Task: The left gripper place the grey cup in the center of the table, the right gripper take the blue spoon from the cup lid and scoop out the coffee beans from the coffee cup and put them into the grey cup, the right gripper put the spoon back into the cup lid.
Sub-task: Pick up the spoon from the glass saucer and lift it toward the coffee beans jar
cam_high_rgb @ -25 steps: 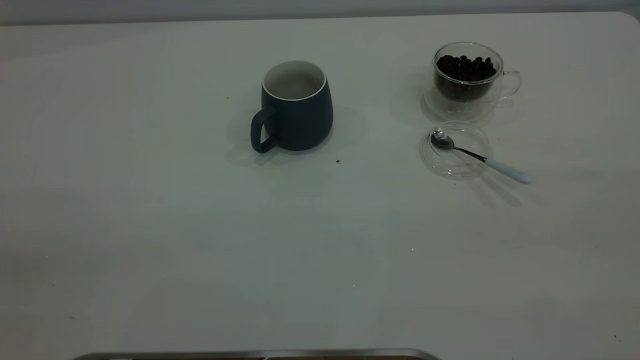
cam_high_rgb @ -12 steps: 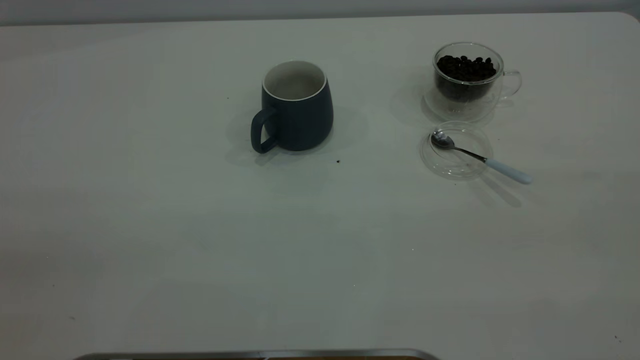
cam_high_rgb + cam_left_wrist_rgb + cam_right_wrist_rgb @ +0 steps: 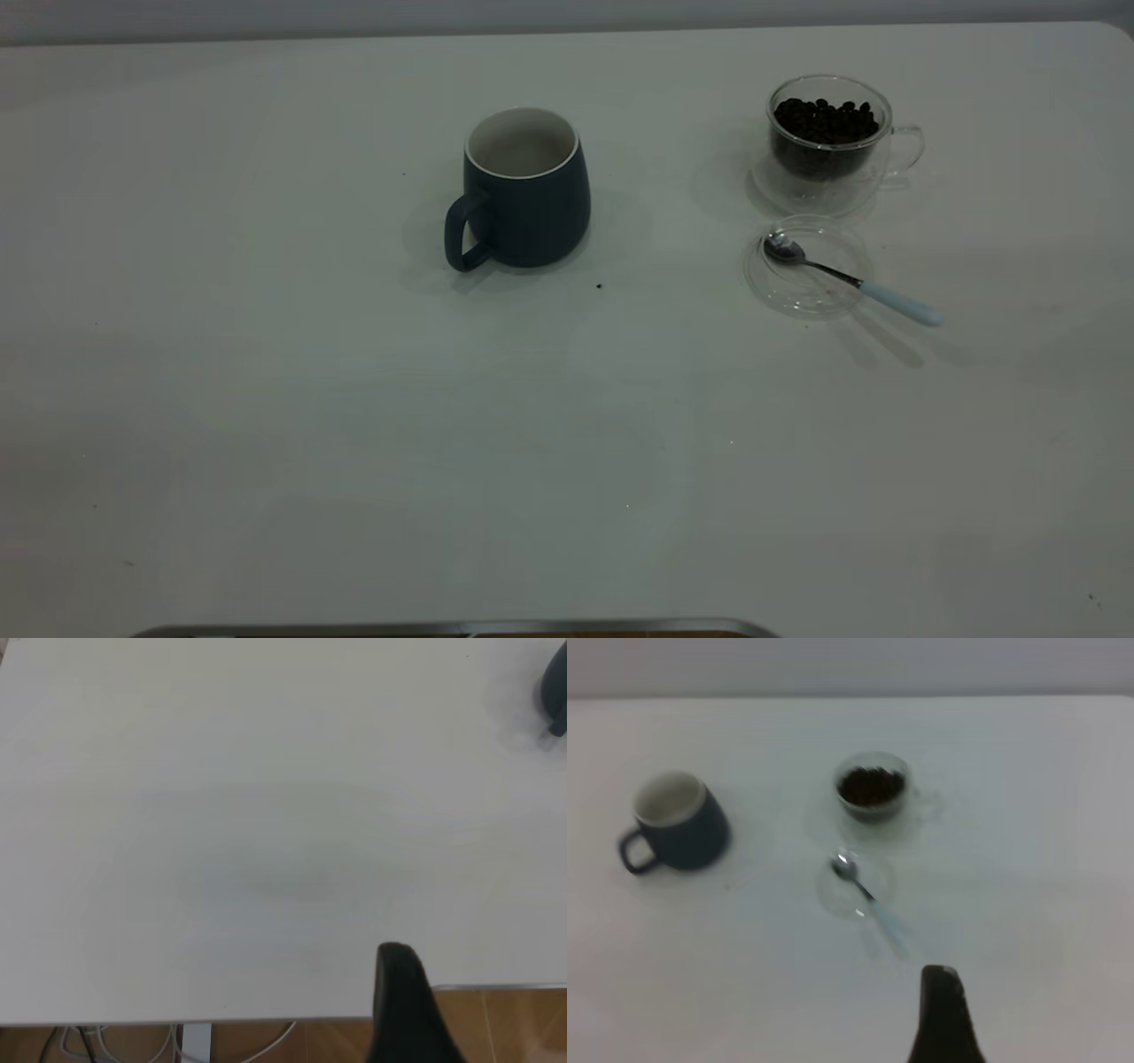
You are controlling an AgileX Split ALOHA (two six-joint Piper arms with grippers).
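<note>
Two grippers hang clear above the white table (image 3: 266, 399); jaw state cannot be told. Dark slate-grey ceramic cup (image 3: 524, 188) stands upright mid-table, untouched.

Bare white table (image 3: 266, 815), grey cup (image 3: 555, 691) well in from its edge.

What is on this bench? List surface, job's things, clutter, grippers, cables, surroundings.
Surface: table, plain white.
Job's things: grey cup upright mid-table; coffee cup holds coffee beans; blue spoon lies with bowl in cup lid, handle over its rim.
Clutter: dark speck beside grey cup.
Grippers: left gripper above the table's edge, right gripper back from the spoon; neither touches anything.
Cables: cables below the table edge.
Surroundings: wooden floor.
</note>
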